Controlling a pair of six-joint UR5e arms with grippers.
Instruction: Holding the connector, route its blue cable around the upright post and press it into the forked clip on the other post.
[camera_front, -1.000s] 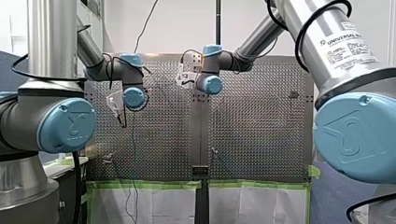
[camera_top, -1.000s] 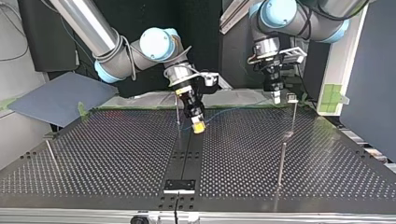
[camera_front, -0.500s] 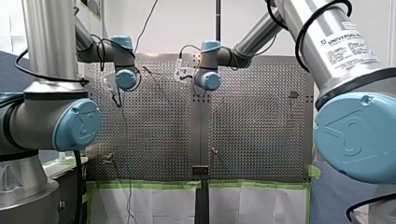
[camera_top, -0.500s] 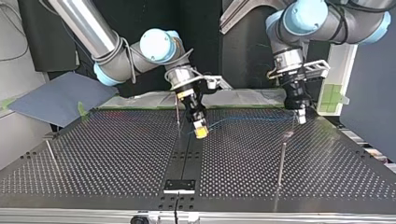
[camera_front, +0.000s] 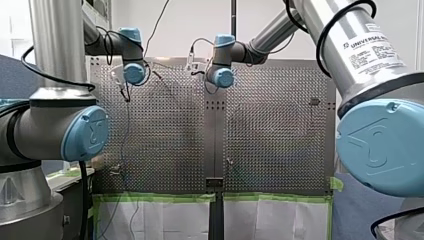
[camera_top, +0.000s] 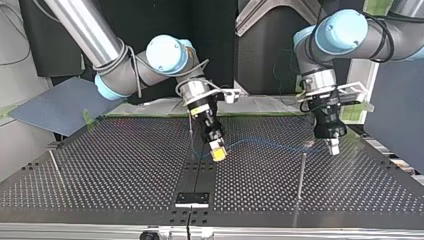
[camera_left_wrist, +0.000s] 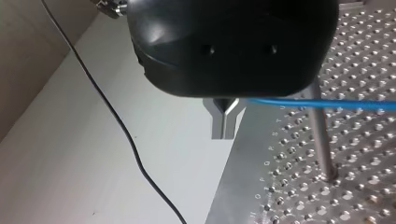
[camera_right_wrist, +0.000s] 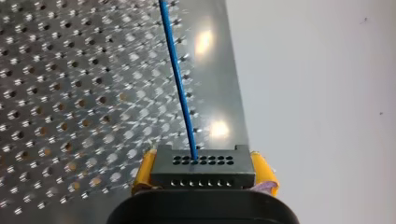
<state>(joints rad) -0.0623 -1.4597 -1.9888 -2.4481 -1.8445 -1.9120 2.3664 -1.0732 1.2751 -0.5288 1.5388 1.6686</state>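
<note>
**Blue cable strung between two closed pincers over the worktop**

In the top view, a near post is standing upright toward the front of the perforated worktop, right of the middle and apart from both pincers. Behind it, toward the middle, my right pincer is hanging tilted just above the dark centre strip. Its yellow pads are clamping a dark grey connector from both sides. The connector's holed face is pointing away from the wrist.

The blue cable is coming out of that face. It is running low over the holes toward the view's right, sagging a little, and reaching my left pincer. That pincer is pointing straight down near the worktop's right side.

In the left wrist view its metal fingers are meeting at the tips. The cable is emerging sideways from the notch higher up between them, so this pincer is closed round the cable. Just beside it a steel post is rising from the worktop. The cable is crossing the post's upper part, and I cannot tell whether they are touching.

Farther back in the top view, a thin post is standing upright just beside my right pincer, on its left in that view. I cannot tell whether the cable is wrapping it.
</note>
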